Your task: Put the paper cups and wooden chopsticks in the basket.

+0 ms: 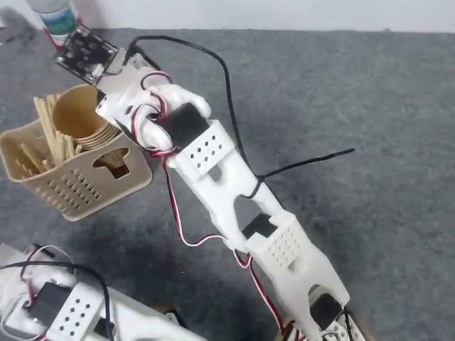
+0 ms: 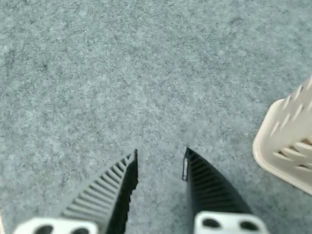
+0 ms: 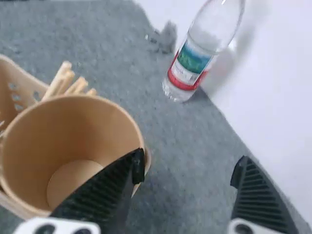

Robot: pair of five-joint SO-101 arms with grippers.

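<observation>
Paper cups (image 1: 77, 114) sit stacked beside wooden chopsticks (image 1: 50, 124) in the basket (image 1: 78, 177), upper left of the high view. The right end effector (image 3: 190, 163) hangs spread apart at the cup rim; lift it straight up so no finger snags.

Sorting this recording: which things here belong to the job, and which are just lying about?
Job: basket; paper cups, stacked in it; wooden chopsticks, standing in it.
Lying about: water bottle.
</observation>
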